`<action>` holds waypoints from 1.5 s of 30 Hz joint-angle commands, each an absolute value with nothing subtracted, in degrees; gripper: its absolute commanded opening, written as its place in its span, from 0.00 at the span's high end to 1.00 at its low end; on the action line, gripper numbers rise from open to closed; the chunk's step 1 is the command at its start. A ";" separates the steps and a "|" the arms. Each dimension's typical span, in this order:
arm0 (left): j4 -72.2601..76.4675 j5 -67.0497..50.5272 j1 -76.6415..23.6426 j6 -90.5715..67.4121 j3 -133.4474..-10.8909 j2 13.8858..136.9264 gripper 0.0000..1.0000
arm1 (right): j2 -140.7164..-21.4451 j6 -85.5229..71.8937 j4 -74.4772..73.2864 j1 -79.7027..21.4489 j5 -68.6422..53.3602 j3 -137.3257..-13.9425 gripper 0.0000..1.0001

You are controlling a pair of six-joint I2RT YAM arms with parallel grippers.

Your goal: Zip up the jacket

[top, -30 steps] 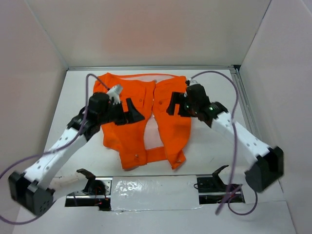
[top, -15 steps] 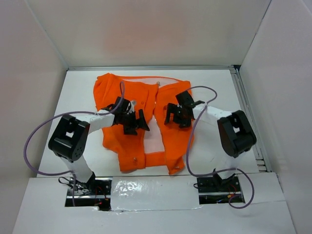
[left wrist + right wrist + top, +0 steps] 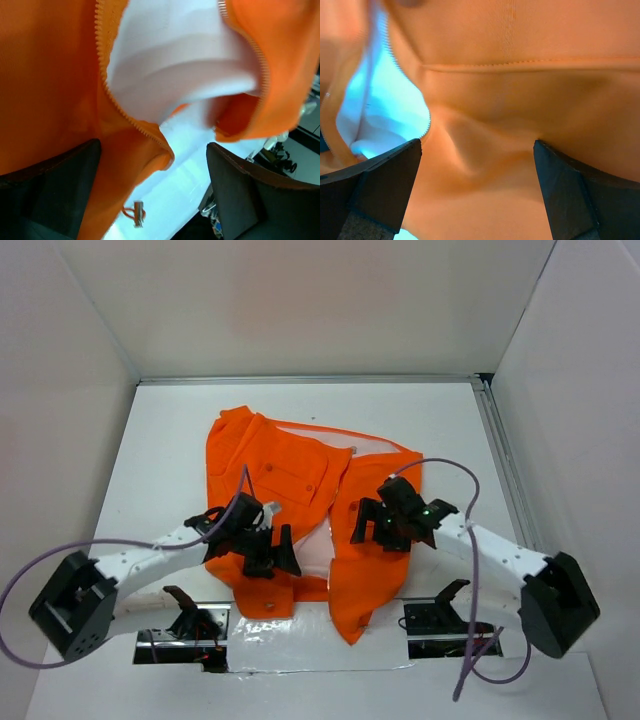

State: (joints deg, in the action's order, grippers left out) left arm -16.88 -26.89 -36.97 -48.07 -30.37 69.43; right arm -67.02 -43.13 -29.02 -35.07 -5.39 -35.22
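Note:
The orange jacket point(image 3: 290, 475) lies open on the white table, its pale lining point(image 3: 315, 550) showing in the gap between the front panels. My left gripper point(image 3: 273, 555) is open over the left panel near the collar. In the left wrist view the jacket point(image 3: 45, 85), its zipper teeth point(image 3: 102, 75) and a small dangling pull point(image 3: 138, 214) show between my open left gripper point(image 3: 155, 200). My right gripper point(image 3: 368, 525) is open over the right panel. In the right wrist view orange fabric point(image 3: 485, 150) fills the space between my open right gripper point(image 3: 477, 192).
A shiny taped strip point(image 3: 300, 625) runs along the near edge, and the jacket's collar end overlaps it. White walls enclose the table on three sides. A metal rail point(image 3: 505, 465) runs along the right side. Purple cables point(image 3: 60, 560) loop from both arms.
Both arms have drawn back toward the near edge and the jacket has slid with them. Its hem now reaches the taped strip and the panels are more skewed.

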 commanded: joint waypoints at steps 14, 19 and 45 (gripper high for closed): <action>-20.82 -11.79 -28.13 -29.29 -83.29 104.26 0.01 | -83.46 -36.04 -35.78 -17.85 -2.55 -63.35 0.00; -22.58 -15.20 -25.76 -25.67 -100.26 119.67 0.01 | -96.99 -35.77 -37.35 -17.23 3.15 -76.95 0.04; -16.79 -19.41 -21.62 -24.87 -95.64 127.36 0.07 | -125.50 -32.96 -44.55 -22.24 9.31 -99.14 0.52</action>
